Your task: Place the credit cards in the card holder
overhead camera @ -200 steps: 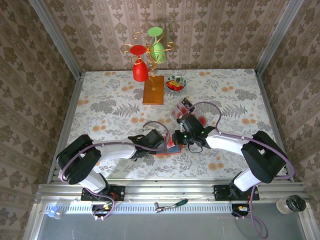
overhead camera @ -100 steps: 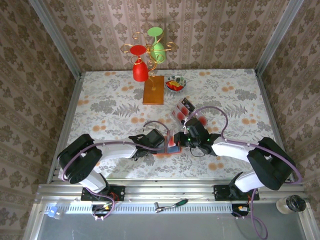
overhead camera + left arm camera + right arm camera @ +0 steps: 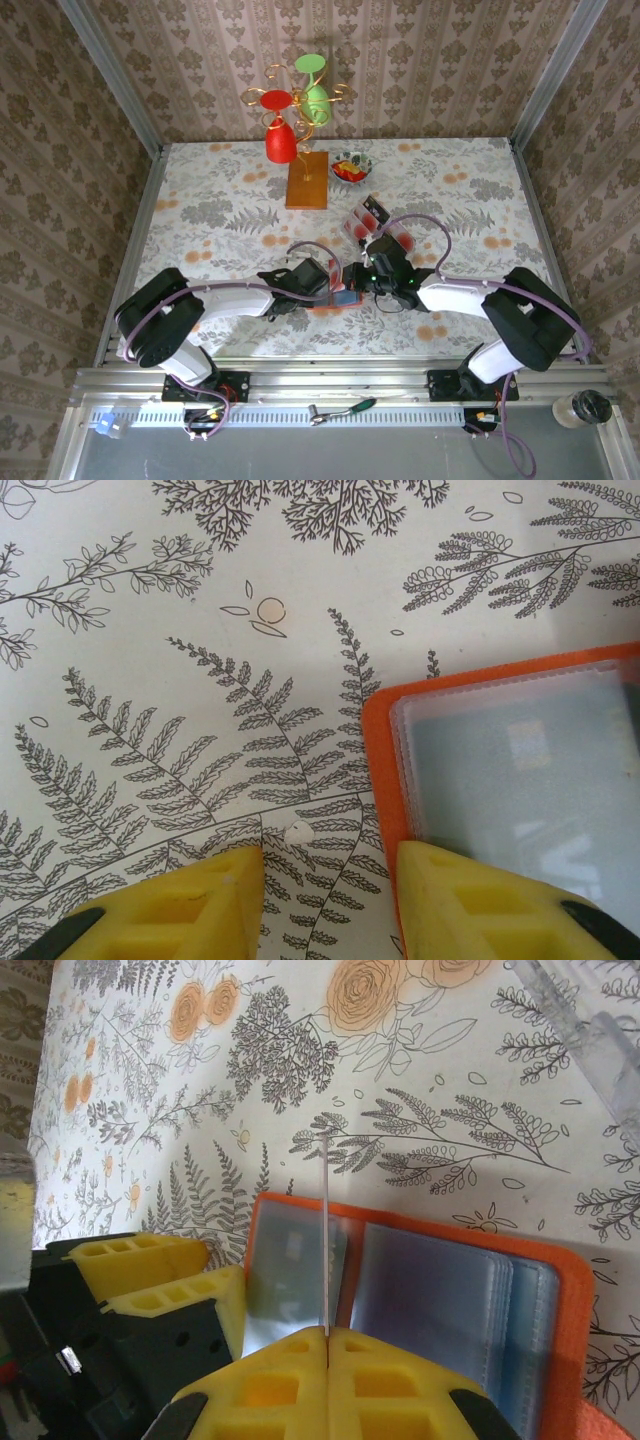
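**Position.** The card holder [image 3: 430, 1285] lies open on the table [image 3: 150, 630], clear sleeves facing up, between the two grippers. The clear tray [image 3: 590, 1030] sits just beyond it.

**Right gripper** [image 3: 328, 1335]. The jaws are closed flat on one credit card [image 3: 327, 1230]. The card is seen edge-on and projects forward from the fingertips, over the holder's left leaf.

**Left gripper** [image 3: 330, 865]. The jaws stand partly apart with nothing between them. One finger [image 3: 470, 900] overlaps the holder's orange border and the other is over bare cloth. Whether it presses down cannot be told.

**Handling.**
- The card is judged light, thin and stiff with slight flex. Its faces are smooth, so it may pivot or slip in the pads if its leading edge jams.
- Grip the card on the flat faces near the trailing edge, leaving the leading edge free to enter a sleeve.
- The sleeves look thin and limp, and a sleeve mouth may lie closed.
- The holder is light and likely to slide on the cloth. Brace it at the orange border, not on the sleeves.
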Robot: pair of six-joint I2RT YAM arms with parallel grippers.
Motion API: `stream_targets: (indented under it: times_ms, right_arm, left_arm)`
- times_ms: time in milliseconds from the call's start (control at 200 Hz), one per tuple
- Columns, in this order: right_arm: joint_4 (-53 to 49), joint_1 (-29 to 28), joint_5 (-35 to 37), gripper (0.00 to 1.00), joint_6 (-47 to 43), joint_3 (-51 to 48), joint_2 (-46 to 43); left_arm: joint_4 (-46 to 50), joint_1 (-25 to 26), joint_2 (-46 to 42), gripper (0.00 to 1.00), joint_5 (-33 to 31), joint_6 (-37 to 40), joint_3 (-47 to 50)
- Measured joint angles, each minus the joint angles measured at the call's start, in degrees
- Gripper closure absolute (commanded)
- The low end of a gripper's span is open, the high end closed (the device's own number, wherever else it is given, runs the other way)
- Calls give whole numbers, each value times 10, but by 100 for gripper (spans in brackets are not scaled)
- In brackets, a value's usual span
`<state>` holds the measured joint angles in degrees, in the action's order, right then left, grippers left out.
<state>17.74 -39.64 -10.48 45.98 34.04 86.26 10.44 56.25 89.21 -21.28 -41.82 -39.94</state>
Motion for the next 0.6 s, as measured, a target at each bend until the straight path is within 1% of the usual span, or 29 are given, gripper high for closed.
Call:
stream_targets:
  times_ms: [600]
  right_arm:
    - [42, 0, 0, 100, 25, -24, 9]
  left_arm:
    - [2, 0, 1, 59, 0, 0, -2]
